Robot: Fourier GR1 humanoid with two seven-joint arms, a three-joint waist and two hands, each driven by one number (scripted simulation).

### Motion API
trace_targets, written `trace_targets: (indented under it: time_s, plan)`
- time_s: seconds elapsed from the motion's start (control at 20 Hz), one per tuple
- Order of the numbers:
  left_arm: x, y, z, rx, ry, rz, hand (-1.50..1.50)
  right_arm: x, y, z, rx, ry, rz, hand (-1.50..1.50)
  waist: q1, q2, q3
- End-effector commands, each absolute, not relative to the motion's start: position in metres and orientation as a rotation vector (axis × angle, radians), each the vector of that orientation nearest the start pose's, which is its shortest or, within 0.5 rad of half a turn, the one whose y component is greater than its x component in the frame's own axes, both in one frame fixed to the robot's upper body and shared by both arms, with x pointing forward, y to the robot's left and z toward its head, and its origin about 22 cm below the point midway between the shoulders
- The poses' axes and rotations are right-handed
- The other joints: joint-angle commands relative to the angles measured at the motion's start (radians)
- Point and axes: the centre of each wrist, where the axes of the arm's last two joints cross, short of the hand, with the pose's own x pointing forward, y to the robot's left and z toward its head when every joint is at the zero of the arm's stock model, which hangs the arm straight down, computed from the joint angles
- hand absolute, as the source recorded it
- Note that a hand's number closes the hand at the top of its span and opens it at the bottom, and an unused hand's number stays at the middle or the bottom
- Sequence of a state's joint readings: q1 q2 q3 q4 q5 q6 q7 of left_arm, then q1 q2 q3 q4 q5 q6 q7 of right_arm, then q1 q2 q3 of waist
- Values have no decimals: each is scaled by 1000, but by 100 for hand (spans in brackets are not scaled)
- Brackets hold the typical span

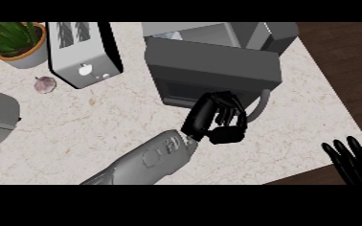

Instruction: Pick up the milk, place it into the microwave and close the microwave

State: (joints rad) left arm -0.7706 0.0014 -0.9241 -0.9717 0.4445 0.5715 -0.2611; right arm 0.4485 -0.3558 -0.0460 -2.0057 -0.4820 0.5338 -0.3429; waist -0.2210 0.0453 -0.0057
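The grey microwave (219, 33) stands at the back of the counter, right of centre. Its dark door (212, 67) with a window hangs in front of the body, at a slight angle to it, with its handle (263, 103) at the lower right. A small pale patch shows inside the cavity at the top left; I cannot tell if it is the milk. My left hand (216, 119) reaches in from the lower left, with relaxed fingers against the door's lower edge below the window, holding nothing. At the lower right edge my right hand (345, 158) rests open, fingers up.
A toaster (81, 52) stands at the back left beside a potted plant (17, 40). A small purplish bulb (45, 84) lies in front of them. A grey rounded object (5, 115) shows at the left edge. The counter (92, 119) ends on the right at dark wood.
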Motion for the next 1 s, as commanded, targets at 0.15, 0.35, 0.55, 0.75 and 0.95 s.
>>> trace_targets:
  time_s: [0.15, 0.35, 0.55, 0.75, 0.95]
  plan:
    - [326, -4, 39, -217, -1786, -467, 150, 139, -317, 69, 502, -1930, 235, -150, -21, 15, 1]
    - [338, 1, 40, -201, -1782, -394, 150, 138, -321, 73, 509, -1919, 253, -150, -33, 20, 2]
    - [352, -1, 55, -223, -1768, -358, 150, 141, -317, 81, 523, -1934, 236, -150, -40, 24, 2]
    - [357, 5, 50, -221, -1762, -320, 150, 139, -321, 90, 518, -1952, 252, -150, -67, 25, 1]
    - [357, 10, 43, -241, -1717, -254, 150, 145, -320, 93, 540, -1969, 243, -150, -65, 40, 2]
